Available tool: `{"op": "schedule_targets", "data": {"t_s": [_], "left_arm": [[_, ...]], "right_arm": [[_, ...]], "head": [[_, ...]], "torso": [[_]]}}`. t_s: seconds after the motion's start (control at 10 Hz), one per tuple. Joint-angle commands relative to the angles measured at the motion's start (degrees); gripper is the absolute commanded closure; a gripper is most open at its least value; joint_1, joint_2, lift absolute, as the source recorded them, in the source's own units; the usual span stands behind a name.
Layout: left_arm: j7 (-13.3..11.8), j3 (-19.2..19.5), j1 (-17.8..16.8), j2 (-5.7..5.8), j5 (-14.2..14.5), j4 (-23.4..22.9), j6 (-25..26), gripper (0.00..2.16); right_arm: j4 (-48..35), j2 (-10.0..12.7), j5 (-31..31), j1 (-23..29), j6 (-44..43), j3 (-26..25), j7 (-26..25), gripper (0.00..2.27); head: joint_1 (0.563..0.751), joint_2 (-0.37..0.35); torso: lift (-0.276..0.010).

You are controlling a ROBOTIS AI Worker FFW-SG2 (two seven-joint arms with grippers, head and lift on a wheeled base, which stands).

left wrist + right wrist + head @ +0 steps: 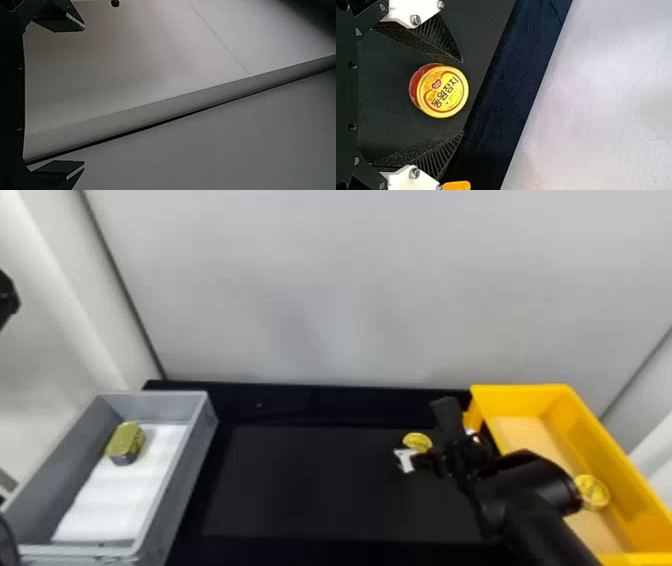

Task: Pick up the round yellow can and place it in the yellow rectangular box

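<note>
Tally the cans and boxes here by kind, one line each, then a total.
Round yellow cans: 2
Oblong can: 1
Yellow box: 1
Gray box: 1
Total: 5

A crate (187,470) stands at the table's (320,485) left, the box (600,455) at its right. Toward the crate's back, a tin (125,442) sits at the left edge of a sheet (125,500). Between crate and box, nearer the box, lies a can (417,441); another can (593,491) lies in the box. Behind rises a wall (325,290).
</note>
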Motion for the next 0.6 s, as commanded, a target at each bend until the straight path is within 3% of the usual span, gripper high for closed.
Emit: {"op": "schedule_targets", "data": {"t_s": [0.0, 0.5], "left_arm": [[0.0, -0.1, 0.0, -0.15, 0.0, -0.1, 0.0, 0.07], [0.0, -0.6, 0.0, -0.15, -0.2, -0.3, -0.2, 0.07]], "right_arm": [[0.4, 0.0, -0.2, 0.2, -0.3, -0.2, 0.0, 0.19], [2.3, 0.0, -1.1, 0.5, -1.2, -0.9, -0.1, 0.19]], "head": [[0.692, 0.014], [0.692, 0.014]], "torso": [[-0.056], [-0.056]]}}
